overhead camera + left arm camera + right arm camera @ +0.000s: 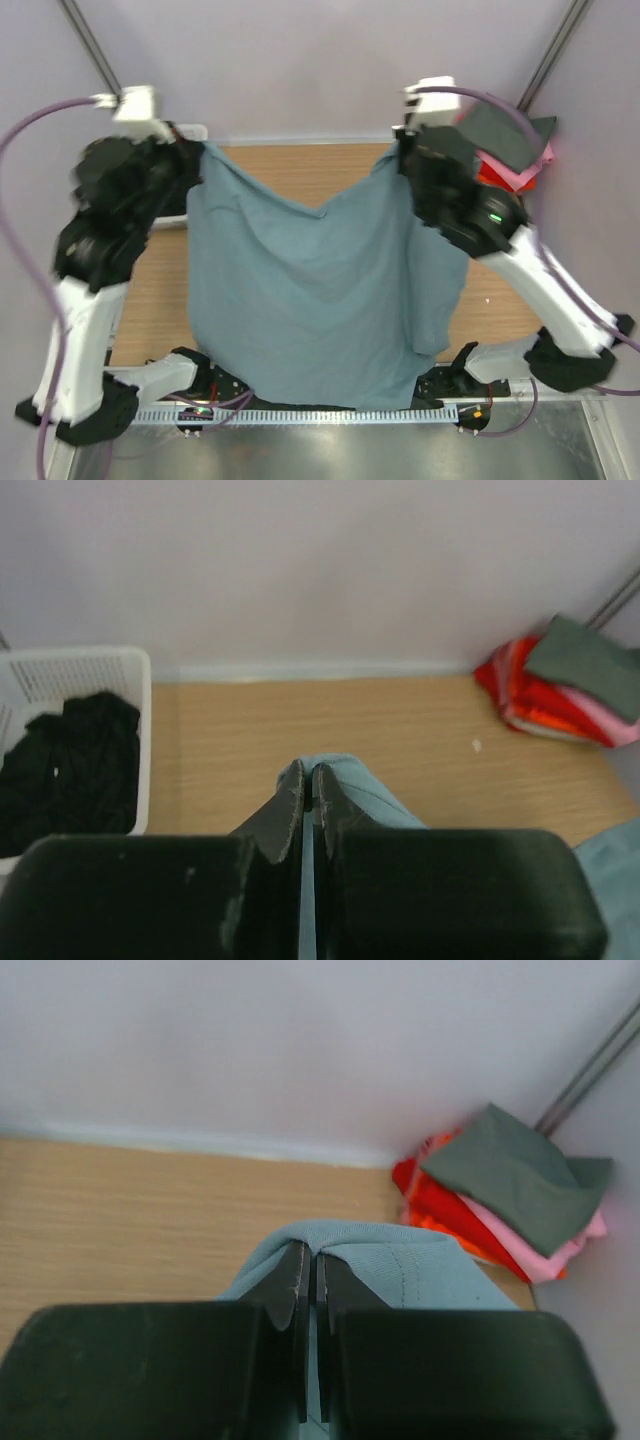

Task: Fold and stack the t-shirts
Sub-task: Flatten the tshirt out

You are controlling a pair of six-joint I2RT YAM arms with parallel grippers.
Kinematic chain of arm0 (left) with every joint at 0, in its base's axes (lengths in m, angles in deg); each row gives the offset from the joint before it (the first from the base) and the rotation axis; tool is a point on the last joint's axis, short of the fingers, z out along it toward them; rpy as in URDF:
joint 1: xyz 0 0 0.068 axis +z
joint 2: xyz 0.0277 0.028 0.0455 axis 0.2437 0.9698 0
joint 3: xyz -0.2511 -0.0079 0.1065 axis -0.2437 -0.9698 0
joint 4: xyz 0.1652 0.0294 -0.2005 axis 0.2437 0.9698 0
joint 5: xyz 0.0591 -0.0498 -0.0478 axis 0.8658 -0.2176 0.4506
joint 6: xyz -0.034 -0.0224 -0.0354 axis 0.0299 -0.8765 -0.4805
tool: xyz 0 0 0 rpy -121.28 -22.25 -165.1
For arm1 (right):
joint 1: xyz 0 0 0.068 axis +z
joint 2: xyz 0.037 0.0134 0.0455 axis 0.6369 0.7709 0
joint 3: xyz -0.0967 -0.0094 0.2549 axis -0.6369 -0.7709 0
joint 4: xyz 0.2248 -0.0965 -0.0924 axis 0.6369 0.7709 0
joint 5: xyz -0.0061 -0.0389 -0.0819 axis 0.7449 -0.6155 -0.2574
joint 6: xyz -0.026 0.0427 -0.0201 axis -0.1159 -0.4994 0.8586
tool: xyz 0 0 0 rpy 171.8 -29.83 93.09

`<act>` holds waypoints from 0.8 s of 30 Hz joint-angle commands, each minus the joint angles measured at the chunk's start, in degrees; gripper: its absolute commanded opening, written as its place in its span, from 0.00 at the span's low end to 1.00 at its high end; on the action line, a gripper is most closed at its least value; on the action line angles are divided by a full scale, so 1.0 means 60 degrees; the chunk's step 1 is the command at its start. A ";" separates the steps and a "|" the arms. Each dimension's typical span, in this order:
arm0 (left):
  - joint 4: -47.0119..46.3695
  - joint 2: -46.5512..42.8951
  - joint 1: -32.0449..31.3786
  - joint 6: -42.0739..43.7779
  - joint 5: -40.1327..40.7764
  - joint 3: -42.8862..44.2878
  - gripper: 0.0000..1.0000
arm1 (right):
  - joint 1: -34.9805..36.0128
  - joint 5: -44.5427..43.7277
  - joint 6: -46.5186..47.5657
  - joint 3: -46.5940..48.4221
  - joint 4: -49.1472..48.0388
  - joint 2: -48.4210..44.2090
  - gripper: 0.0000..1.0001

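Observation:
A dusty blue-grey t-shirt (310,300) hangs spread between both arms above the wooden table (330,170). My left gripper (198,155) is shut on its upper left corner, with the cloth (345,780) pinched between the jaws (309,780). My right gripper (402,150) is shut on its upper right corner, cloth (400,1255) draped over the fingertips (310,1260). A stack of folded t-shirts (515,150), dark grey on pink, orange and red, lies at the far right corner; it also shows in the left wrist view (565,690) and the right wrist view (500,1195). A black t-shirt (70,765) lies in the basket.
A white lattice basket (80,670) stands at the far left of the table. The pale grey wall (320,60) runs close behind the table. A metal rail (300,413) lies along the near edge by the arm bases.

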 commanded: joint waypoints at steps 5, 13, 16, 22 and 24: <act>0.0824 0.6204 0.2084 -0.1819 -0.0125 0.0795 0.04 | -0.4671 0.4361 -0.1634 0.1019 -0.0910 0.5998 0.16; 0.2945 0.9929 0.2440 -0.2585 -0.0935 0.4475 0.73 | -0.4882 0.5844 -0.1797 0.6179 0.1073 0.9760 1.00; 0.1653 0.8200 0.2366 -0.2701 -0.1035 0.2219 0.88 | -0.4911 0.6064 -0.2118 0.2685 -0.0740 0.7271 1.00; 0.1052 0.5968 0.2073 -0.2658 -0.0949 -0.0871 0.88 | -0.4896 0.6430 -0.3495 0.0059 0.0091 0.5769 1.00; 0.0581 0.4942 0.2044 -0.2846 -0.1182 -0.2541 0.87 | -0.4896 0.6649 -0.3773 -0.1289 -0.0099 0.5124 1.00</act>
